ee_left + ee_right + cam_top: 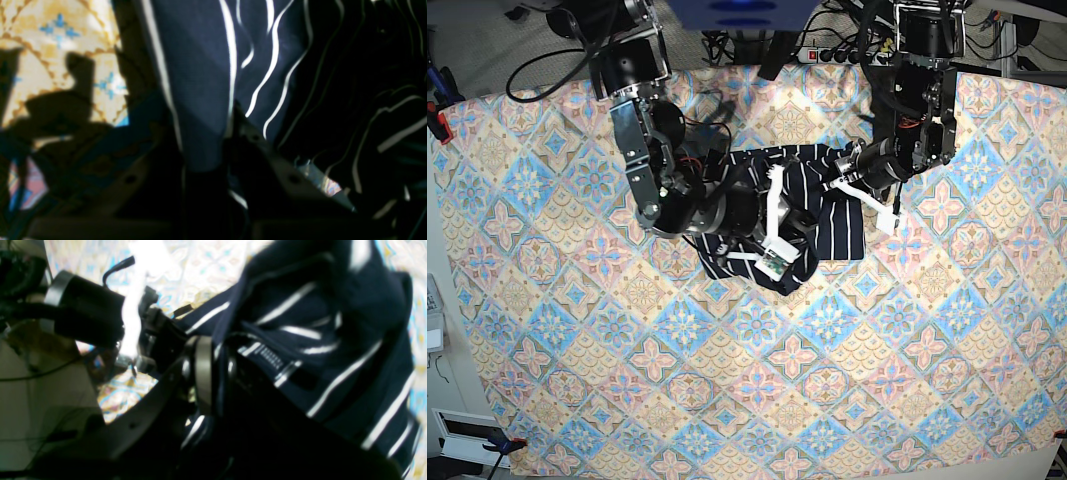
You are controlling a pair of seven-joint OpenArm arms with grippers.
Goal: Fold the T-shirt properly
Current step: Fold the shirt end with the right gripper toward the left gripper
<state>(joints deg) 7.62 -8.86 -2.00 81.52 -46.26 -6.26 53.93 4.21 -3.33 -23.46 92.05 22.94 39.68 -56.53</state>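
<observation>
While both my sets of fingers are pinched nearly closed, each has a fold of the T-shirt point(827, 215) between them, as far as I can tell from the wrist views.

Nearest, left fingers point(230, 133): navy cloth w/ white pinstripes runs straight up out of the pinch, taut on one side, rumpled on the other. I judge I'm holding an edge so the panel can be carried over w/o sagging.

Right fingers point(213, 380): cloth bunched right against them, a woven label just beyond, so prob. near the collar. Grip point itself is dark and blurred; can't see exactly what layer I've got.

Further out, beyond both sets of fingers, the rest of the shirt lies crumpled on the table, on the patterned tablecloth point(627, 380), betw. my two arms. Not flat yet, so the fold looks only partly done. Past that, bare cloth all round.
</observation>
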